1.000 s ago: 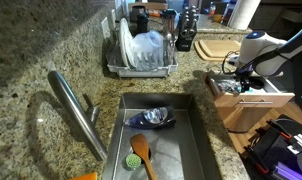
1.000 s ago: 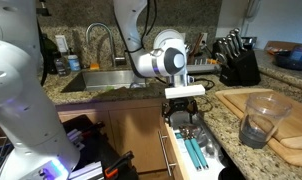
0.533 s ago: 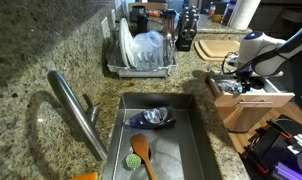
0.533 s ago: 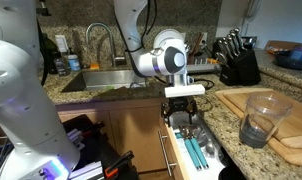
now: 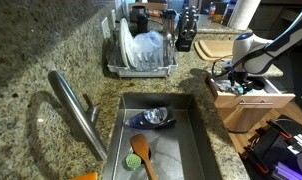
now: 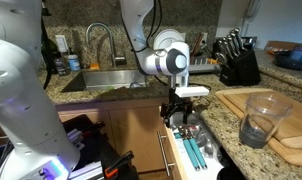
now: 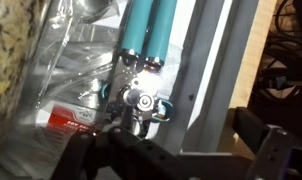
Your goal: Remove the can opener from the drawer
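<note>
At the left of the counter we saw the sink (image 6: pixel 91 80). Right of it the gripper (image 6: pixel 181 110) hung just over the open drawer (image 5: pixel 251 110), jaws spread wide and holding nothing. Inside that drawer lay the can opener (image 7: pixel 141 45), its teal handles together, below the fingers; we could not tell whether they touched it. Further right a glass (image 6: pixel 259 118) stood beside the cutting board (image 6: pixel 291 108).

A home kitchen. A speckled granite bench (image 5: pixel 51 40) surrounds a steel sink (image 5: pixel 181 150) with a curved faucet (image 5: pixel 76 110). A dish rack (image 5: pixel 141 70) holds plates. A knife block (image 6: pixel 234 62) and a wooden cutting board (image 6: pixel 291 125) stand near an open drawer (image 5: pixel 253 112) of utensils.
</note>
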You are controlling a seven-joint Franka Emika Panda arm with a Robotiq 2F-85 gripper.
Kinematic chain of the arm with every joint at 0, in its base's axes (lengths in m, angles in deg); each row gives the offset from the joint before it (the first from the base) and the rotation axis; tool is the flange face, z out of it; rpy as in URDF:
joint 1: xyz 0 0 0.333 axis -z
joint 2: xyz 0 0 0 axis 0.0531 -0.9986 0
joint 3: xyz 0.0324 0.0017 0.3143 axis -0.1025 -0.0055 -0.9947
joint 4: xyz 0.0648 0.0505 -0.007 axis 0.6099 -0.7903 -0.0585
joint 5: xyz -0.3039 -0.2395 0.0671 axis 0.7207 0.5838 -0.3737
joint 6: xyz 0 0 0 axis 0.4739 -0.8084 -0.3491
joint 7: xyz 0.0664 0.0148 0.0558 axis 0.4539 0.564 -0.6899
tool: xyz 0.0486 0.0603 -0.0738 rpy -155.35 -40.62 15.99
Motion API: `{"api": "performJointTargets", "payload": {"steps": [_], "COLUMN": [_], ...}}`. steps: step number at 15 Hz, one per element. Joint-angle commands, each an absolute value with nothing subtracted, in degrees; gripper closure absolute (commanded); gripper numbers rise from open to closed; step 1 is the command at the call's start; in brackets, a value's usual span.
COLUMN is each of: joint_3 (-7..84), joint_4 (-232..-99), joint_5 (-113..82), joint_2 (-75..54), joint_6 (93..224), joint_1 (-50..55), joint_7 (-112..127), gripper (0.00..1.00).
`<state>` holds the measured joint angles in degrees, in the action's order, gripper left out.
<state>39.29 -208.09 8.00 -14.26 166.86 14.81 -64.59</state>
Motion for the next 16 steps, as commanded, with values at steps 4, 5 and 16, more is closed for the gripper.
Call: {"api": "performJointTargets", "payload": {"steps": [4,5,16], "joint_3": [40.7,39.7,39.1], "joint_4": [-201.0,-203.0,-207.1], "joint_5": [7.5,6.6,0.1], "joint_2": [-18.9,-17.9,-13.9], "joint_6": [146.3,151.7,163.2], "joint_1": [10.7,11.8,15.6], "joint_7": [-61.1,-61.8,-65.2], "gripper": [0.0,0.0,0.0]}}
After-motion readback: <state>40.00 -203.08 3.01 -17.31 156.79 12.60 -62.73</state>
